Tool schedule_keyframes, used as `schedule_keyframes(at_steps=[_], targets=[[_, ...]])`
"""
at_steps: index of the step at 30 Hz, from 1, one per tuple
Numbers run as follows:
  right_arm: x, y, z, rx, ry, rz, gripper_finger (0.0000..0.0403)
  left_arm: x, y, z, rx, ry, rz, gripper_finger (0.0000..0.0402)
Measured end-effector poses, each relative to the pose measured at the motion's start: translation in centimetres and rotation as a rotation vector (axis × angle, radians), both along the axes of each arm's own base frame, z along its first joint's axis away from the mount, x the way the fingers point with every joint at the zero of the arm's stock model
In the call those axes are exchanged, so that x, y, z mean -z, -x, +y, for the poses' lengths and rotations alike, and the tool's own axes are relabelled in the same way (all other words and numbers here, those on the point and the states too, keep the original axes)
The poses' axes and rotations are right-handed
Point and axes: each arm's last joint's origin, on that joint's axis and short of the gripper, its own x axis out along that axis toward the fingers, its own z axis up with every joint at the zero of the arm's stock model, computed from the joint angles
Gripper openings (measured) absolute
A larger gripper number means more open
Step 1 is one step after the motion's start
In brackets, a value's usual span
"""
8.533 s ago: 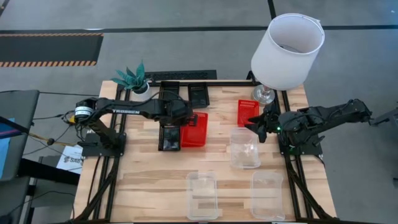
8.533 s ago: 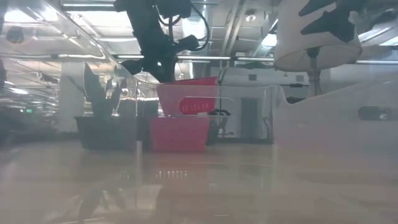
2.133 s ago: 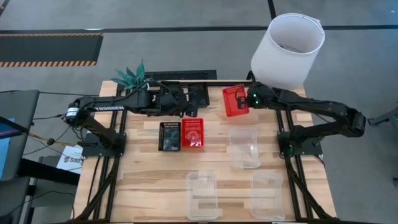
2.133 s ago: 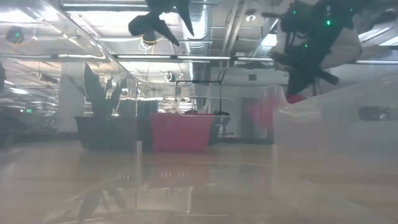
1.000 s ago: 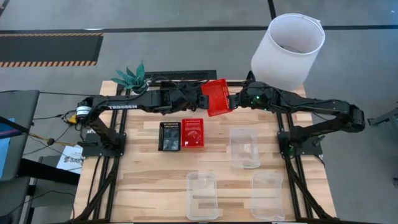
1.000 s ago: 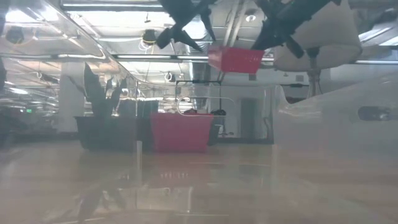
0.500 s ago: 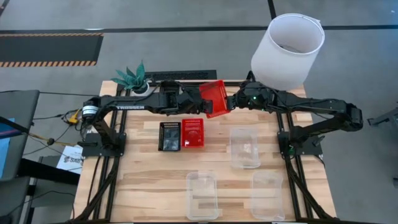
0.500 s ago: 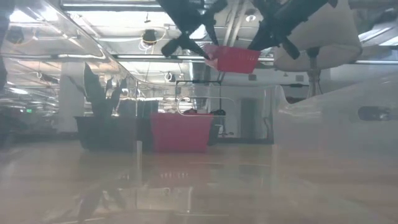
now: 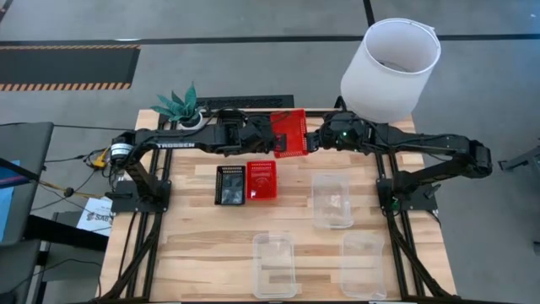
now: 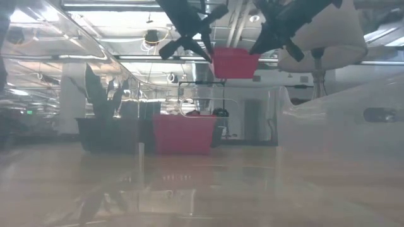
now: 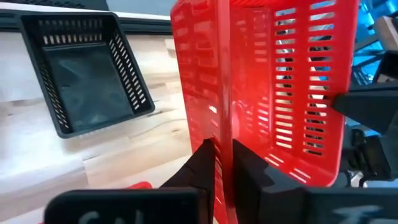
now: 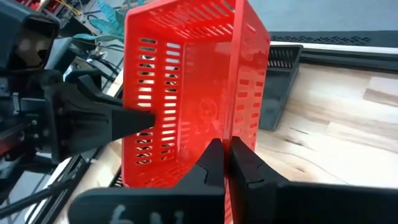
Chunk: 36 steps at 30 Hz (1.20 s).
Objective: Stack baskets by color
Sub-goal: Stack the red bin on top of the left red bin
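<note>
A red basket (image 9: 288, 133) hangs in the air over the table's far edge — pinched by one wall in the left gripper (image 9: 272, 136) at its nine o'clock, by the opposite wall in the right gripper (image 9: 309, 139) at three. Both sets of jaws are clenched on the rim. Below, toward six o'clock, another red basket (image 9: 262, 180) sits on the table (image 9: 202, 245) touching a black basket (image 9: 230, 183) — three clear baskets (image 9: 332, 200) lie nearer the front.

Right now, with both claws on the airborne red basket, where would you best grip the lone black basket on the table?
Pinch one long rim wall of the black basket, coming straight down from above: it sits upright with its mouth open. Use the wall facing away from the red basket close beside it, which likely blocks a finger there.
</note>
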Motion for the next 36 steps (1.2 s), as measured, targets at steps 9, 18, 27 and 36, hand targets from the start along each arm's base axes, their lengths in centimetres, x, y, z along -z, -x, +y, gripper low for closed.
schedule_keyframes(at_steps=[9,18,27,36], targets=[[-0.4,0.3,0.1,-0.025,0.020,-0.006,0.0100,0.4,0.7,0.4,0.028,0.062,0.068,0.0000],[-3.5,3.4,1.9,-0.047,0.082,-0.136,0.0230,0.3,3.1,-0.7,0.082,0.182,0.226,0.0001],[-5.0,6.5,3.7,-0.036,0.118,-0.168,0.0231,0.1,5.1,-4.9,0.006,0.203,0.287,0.0000],[-4.8,6.4,4.1,-0.060,0.112,-0.144,0.0227,4.4,5.2,-6.3,-0.033,0.282,0.305,0.0000]])
